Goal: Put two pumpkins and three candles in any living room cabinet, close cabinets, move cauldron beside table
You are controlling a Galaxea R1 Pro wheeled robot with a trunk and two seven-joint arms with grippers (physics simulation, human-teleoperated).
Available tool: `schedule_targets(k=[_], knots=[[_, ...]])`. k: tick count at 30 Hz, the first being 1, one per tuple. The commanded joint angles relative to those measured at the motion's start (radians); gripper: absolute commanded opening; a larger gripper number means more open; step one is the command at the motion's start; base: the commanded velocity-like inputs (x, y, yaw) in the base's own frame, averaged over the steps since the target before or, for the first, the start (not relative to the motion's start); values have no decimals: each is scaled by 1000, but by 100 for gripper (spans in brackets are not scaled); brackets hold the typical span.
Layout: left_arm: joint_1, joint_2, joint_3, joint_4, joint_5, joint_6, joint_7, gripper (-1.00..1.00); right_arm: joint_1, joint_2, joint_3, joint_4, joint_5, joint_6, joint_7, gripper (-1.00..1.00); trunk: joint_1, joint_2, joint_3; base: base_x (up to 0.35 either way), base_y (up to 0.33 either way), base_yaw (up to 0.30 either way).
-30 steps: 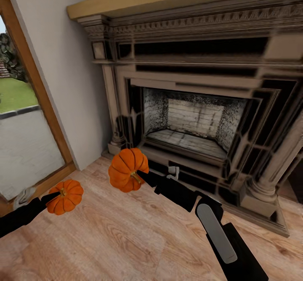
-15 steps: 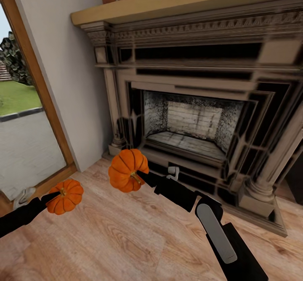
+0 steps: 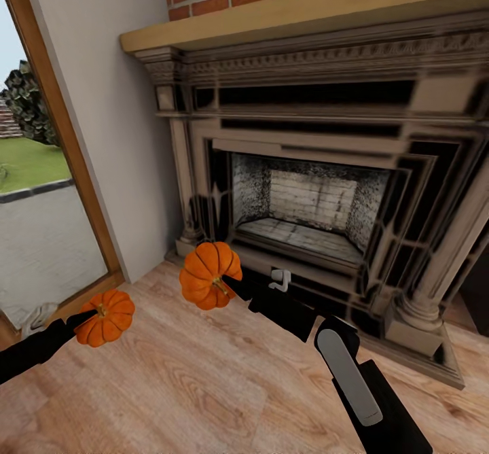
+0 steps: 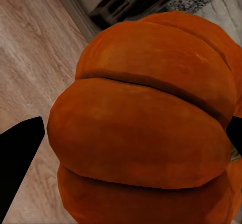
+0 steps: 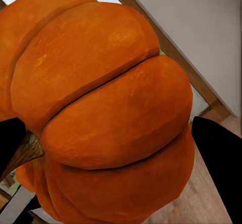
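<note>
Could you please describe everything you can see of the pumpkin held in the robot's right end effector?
The right-hand pumpkin is small, bright orange and deeply ribbed, with a matte skin and a short brownish stem. It hangs above the wooden floor before the fireplace, tilted with its stem toward the arm. The right end effector is shut on it, a dark finger at each side.

Both arms are matte black, built of blocky, angular segments. The right arm (image 3: pixel 380 399) carries a long pale grey oval panel with rounded ends on its upper face, and beyond that a rounded black joint. Near the fireplace (image 3: pixel 305 209) end of this arm, a small light grey bracket-like part sticks up from the black shell. The left arm (image 3: pixel 34 348) is a black taper with a light grey bracket-like part on it. In the wrist views the fingers (image 4: pixel 17 158) are flat black wedges with sharp edges.
</note>
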Motion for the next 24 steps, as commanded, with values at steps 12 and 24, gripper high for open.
schedule_targets(k=[12, 24], knots=[[-1, 0, 2, 0, 1, 6, -4, -100, -1, 1, -1, -1, -8, 8, -2, -100, -5, 2, 18, 0, 0, 0], [-1, -2, 1, 0, 1, 5, -3, -100, -1, 1, -1, 0, -8, 8, -3, -100, -10, 5, 44, 0, 0, 0]])
